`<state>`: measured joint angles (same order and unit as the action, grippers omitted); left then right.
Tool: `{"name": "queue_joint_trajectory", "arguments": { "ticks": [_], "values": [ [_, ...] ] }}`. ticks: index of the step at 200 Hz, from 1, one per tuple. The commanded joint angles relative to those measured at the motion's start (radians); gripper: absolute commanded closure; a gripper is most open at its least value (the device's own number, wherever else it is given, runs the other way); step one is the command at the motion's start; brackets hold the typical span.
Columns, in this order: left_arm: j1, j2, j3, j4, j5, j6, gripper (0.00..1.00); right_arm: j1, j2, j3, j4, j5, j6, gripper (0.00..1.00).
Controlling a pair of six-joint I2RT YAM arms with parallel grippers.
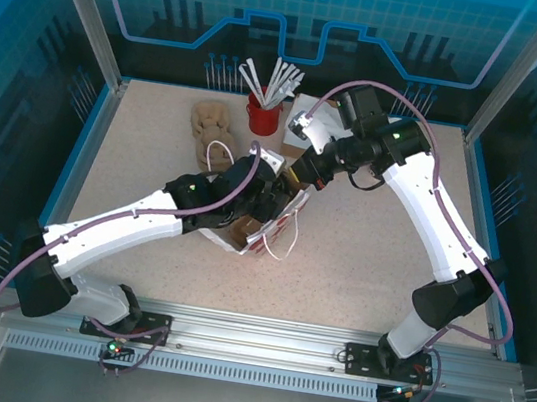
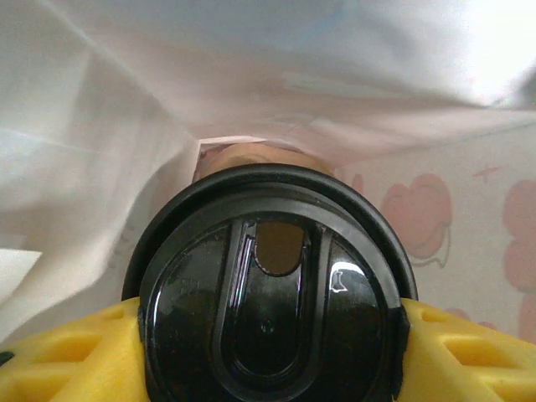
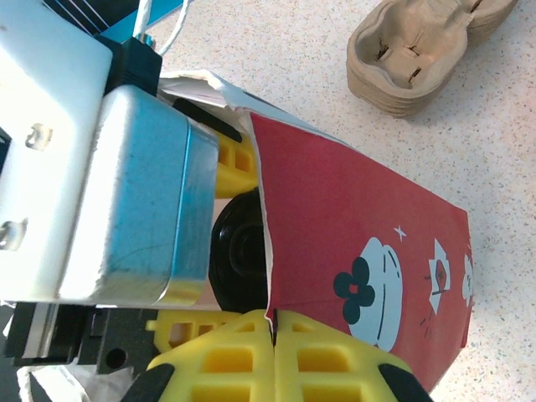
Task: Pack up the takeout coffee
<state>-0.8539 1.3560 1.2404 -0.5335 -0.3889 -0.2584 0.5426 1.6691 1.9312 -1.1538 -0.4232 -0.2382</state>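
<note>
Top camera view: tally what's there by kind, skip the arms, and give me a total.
Red paper bag: 1
Lidded coffee cup: 1
Red cup of white sticks: 1
Stack of pulp cup carriers: 1
White flat item at the back, partly hidden: 1
Total: 5
</note>
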Motion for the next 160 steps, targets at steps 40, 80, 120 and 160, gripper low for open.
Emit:
{"name": "queue_joint_trajectory", "arguments": {
  "ticks": [40,80,120,160],
  "values": [
    [-0.003,-0.028,0.055,0.005,0.048,0.002,0.38,-0.04,-0.04,-0.008,-0.079,-0.044,-0.187,1.0],
    [-0.004,0.009,0.079,0.031,0.057,-0.008,0.39,-0.094,-0.035,0.014,-0.148,-0.095,-0.24,1.0],
    [-0.033,0.086,0.123,0.067,0.061,-0.014,0.39,-0.149,-0.05,0.007,-0.185,-0.137,-0.294,1.0],
    [-0.047,0.138,0.174,0.068,0.022,-0.031,0.39,-0.208,-0.062,-0.019,-0.139,-0.192,-0.318,1.0]
  ]
}}
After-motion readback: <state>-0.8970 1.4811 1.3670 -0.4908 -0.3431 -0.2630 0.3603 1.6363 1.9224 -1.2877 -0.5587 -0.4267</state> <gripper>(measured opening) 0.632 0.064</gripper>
